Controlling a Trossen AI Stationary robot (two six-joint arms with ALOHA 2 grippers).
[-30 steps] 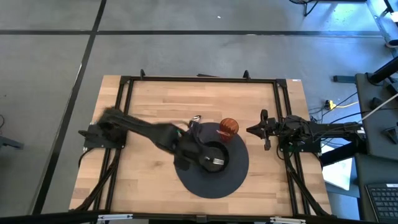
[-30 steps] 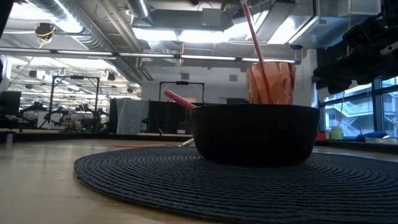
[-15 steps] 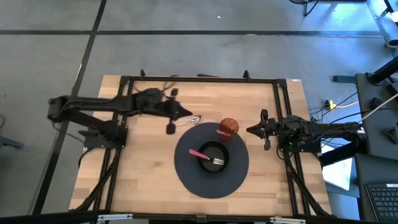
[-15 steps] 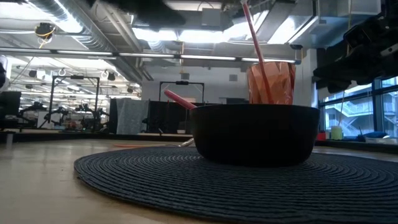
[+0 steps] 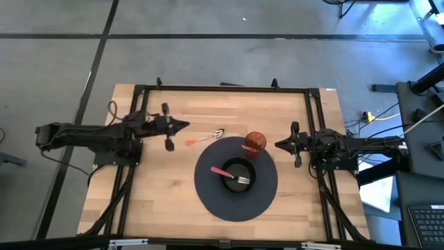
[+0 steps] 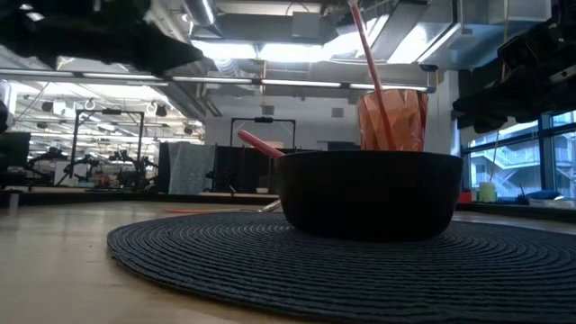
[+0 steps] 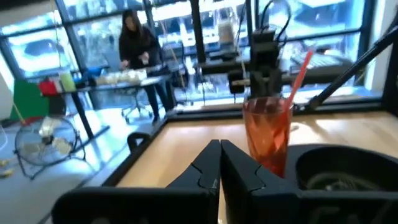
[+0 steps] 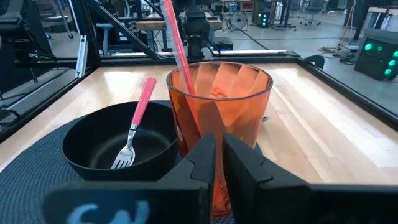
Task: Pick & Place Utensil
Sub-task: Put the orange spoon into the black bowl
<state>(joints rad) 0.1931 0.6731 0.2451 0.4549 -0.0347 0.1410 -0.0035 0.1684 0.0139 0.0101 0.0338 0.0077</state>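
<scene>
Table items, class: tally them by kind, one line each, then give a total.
Forks: 1
Spoons: 1
Bowls: 1
Cups: 1
Straws: 1
Placemats: 1
Total: 6

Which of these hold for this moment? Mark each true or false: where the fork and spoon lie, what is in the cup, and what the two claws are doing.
1. The pink-handled fork lies in the black bowl. True.
2. The orange cup is empty. False: a straw stands in it.
3. The left claw grips the fork. False: it is shut on nothing, off the round mat near the table's left side.
4. A spoon lies on the wood beside the mat. True.
5. The right claw is open wide above the bowl. False: it waits shut at the table's right, near the cup.
</scene>
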